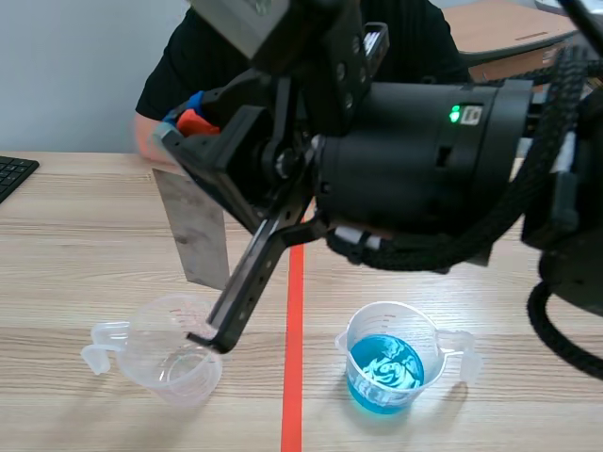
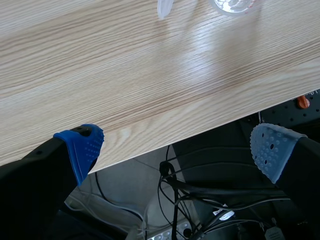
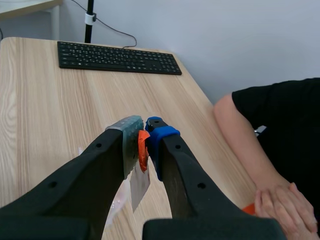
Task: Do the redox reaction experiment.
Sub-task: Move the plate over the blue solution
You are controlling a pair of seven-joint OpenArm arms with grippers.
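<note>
The right arm hides most of the person [image 1: 174, 56]; the orange bit [image 3: 143, 150] in the right gripper [image 3: 143, 145] is the sheet's tab. Its fingers pinch the sheet [image 1: 193, 231] by its top. The sheet hangs nearly upright, long axis 12-to-6, at 12 o'clock of the empty cup [image 1: 174, 356]. The left gripper [image 2: 176, 147] has its fingers spread at the counter [image 2: 150, 75] edge.

We see a pale wood-grain worktop [image 1: 75, 235] with an orange-red tape line [image 1: 293, 377], a clear cup [image 1: 170, 372], and a second cup [image 1: 358, 331] holding bright blue liquid [image 1: 382, 377] swirled with white. The sheet [image 1: 193, 231] is dull grey with an orange tab [image 3: 143, 150]. The right tool [image 3: 142, 128] has grey-green and blue dotted pads, the left tool [image 2: 175, 145] has blue and grey-blue ones, and the keyboard [image 3: 117, 57] and the person's shirt [image 3: 285, 130] are black.
</note>
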